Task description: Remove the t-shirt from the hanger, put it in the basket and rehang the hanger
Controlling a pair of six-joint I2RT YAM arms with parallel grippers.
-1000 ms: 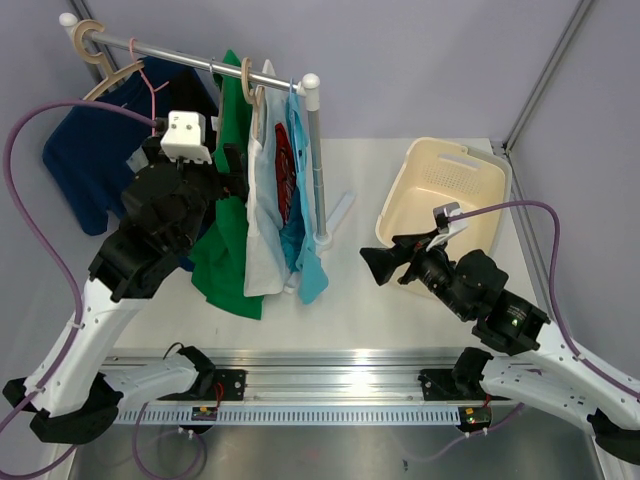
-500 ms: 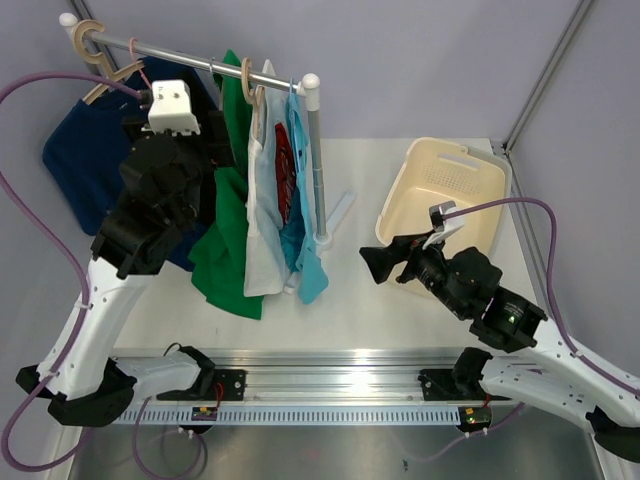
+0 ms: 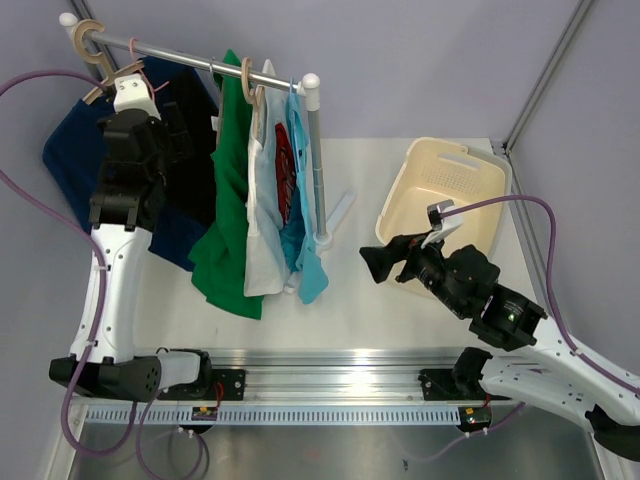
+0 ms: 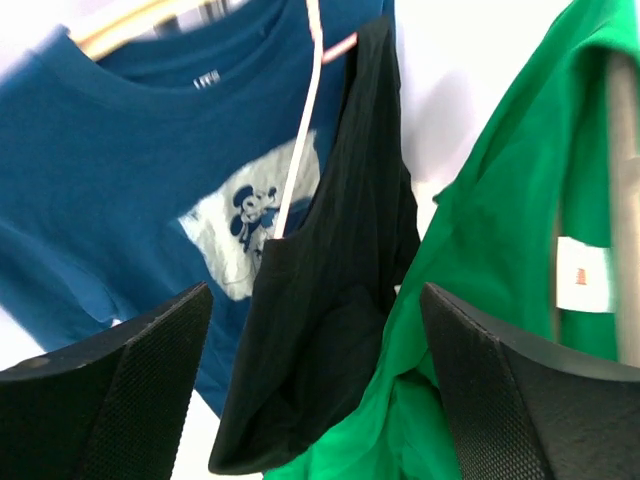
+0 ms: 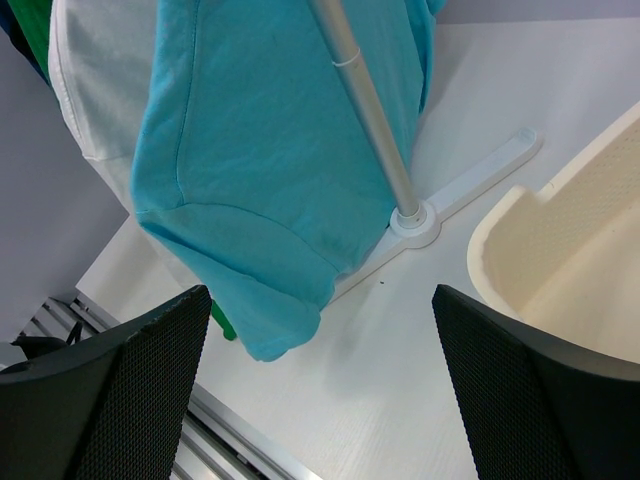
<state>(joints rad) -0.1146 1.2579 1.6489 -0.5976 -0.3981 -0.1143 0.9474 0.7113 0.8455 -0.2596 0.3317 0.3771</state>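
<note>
Left arm [image 3: 130, 170] moving away from green shirt, swinging sideways toward black t-shirt. Left jaws spread, gripping nothing. Black t-shirt [image 4: 340, 300] hanging on pink hanger [image 4: 300, 150], dead ahead between jaws. Approach likely nearing grasp. Right jaws released, idling.

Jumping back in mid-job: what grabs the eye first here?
A crowded rail back left: a bright green t-shirt hangs beside a black garment and a dark blue cartoon-print shirt. The left gripper is raised, open, facing the black garment; the right gripper hovers open beside the cream basket.
</note>
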